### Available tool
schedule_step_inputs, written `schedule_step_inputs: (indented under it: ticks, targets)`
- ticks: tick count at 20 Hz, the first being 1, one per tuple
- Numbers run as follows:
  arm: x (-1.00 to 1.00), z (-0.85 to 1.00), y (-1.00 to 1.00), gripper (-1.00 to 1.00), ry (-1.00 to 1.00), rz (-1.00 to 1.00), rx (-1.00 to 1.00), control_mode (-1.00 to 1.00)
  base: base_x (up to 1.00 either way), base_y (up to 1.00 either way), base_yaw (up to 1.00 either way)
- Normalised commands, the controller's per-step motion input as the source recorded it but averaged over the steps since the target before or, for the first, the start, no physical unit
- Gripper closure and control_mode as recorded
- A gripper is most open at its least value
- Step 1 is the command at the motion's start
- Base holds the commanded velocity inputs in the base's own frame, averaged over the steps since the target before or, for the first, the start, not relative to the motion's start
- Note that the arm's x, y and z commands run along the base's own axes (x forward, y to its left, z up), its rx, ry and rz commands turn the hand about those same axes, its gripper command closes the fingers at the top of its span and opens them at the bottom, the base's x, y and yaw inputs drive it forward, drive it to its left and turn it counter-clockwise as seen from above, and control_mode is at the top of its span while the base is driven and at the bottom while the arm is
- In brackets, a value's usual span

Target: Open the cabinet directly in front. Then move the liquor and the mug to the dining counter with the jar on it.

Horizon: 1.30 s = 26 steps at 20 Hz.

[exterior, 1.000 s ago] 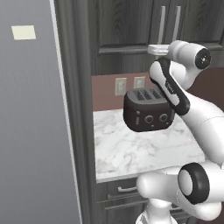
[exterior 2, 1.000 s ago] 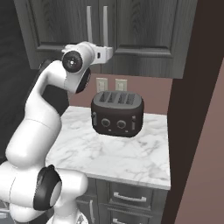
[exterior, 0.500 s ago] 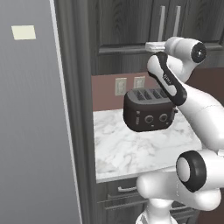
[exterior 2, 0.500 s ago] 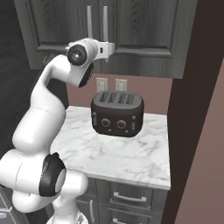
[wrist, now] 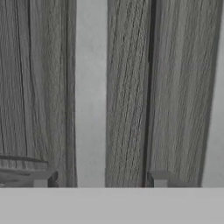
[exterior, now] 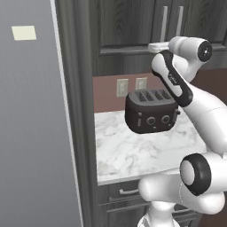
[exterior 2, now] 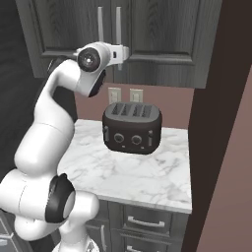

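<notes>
- My hand (exterior 2: pixel 123 51) is raised to the cabinet (exterior 2: pixel 162 34), right at the lower end of the left door's handle (wrist: pixel 90 94).
- In the hand view that handle runs between my two fingertips (wrist: pixel 41 179), which stand apart on either side; I cannot tell whether they touch it.
- Both doors are shut; the second handle (wrist: pixel 215 131) sits at 3 o'clock in the hand view.
- A black toaster (exterior: pixel 150 111) stands on the marble surface (exterior: pixel 133 155) below, at 6 o'clock from my hand, with two outlets (exterior 2: pixel 124 94) on the wall behind it.
</notes>
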Motion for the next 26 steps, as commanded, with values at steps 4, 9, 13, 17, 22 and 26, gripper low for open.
schedule_step_inputs:
  ticks: [4,9,13,17,22,26]
  targets:
    - [0.00,0.00,0.00,1.00,0.00,0.00,0.00,-1.00,0.00,0.00,0.00]
    - [-0.28,0.02,0.03,1.00,-0.09,-0.03,0.00,-1.00,0.00,0.00,0.00]
    - [-0.93,0.17,0.15,1.00,-0.14,-0.15,0.00,-1.00,0.00,0.00,0.00]
    - [-1.00,0.31,0.40,1.00,-0.06,-0.23,0.00,-1.00,0.00,0.00,0.00]
    - [-1.00,0.27,0.64,1.00,0.00,-0.30,0.00,-1.00,0.00,0.00,0.00]
    - [-1.00,0.21,0.65,1.00,0.00,-0.32,0.00,-1.00,0.00,0.00,0.00]
